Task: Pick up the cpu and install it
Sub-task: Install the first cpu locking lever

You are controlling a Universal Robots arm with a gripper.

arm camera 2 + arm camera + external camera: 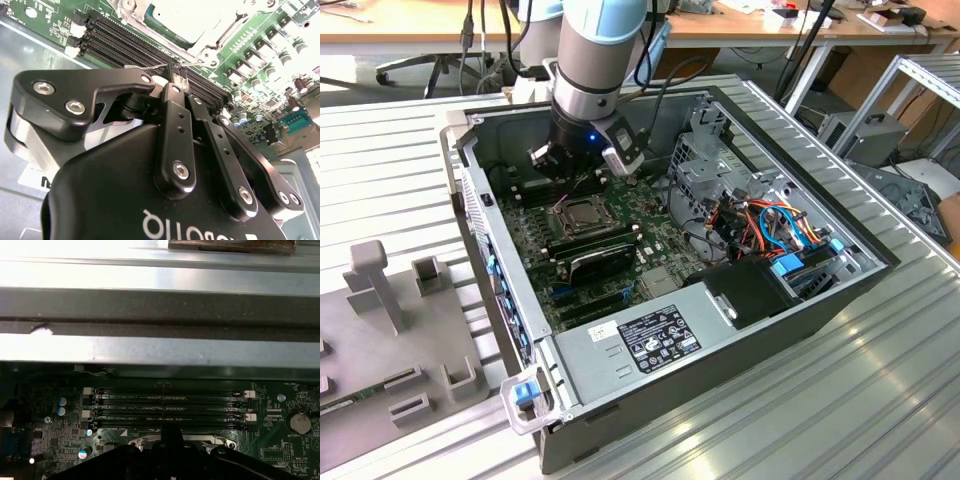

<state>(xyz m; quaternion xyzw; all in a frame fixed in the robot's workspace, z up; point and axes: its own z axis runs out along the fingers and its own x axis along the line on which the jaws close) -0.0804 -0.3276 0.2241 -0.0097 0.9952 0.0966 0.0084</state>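
Note:
The cpu (582, 214), a small silver-beige square, lies flat inside the metal-framed socket on the green motherboard (650, 255). In the second wrist view the cpu (182, 20) glares bright inside that frame. My gripper (578, 178) hangs just behind the socket, over the black memory slots (130, 50). Its two black fingers (172, 107) are pressed together, so the gripper (178, 75) is shut with no chip between them. A thin metal wire (150, 67) runs right by the fingertips. In the first wrist view the dark gripper body (165, 460) sits over the socket's edge (182, 441).
The open computer case (620, 420) stands on a ribbed metal table. Its back wall (160, 350) rises close behind the memory slots (170, 407). A drive cage and coloured cables (770, 225) fill the exterior view's right; a grey fixture tray (390, 340) lies at its left.

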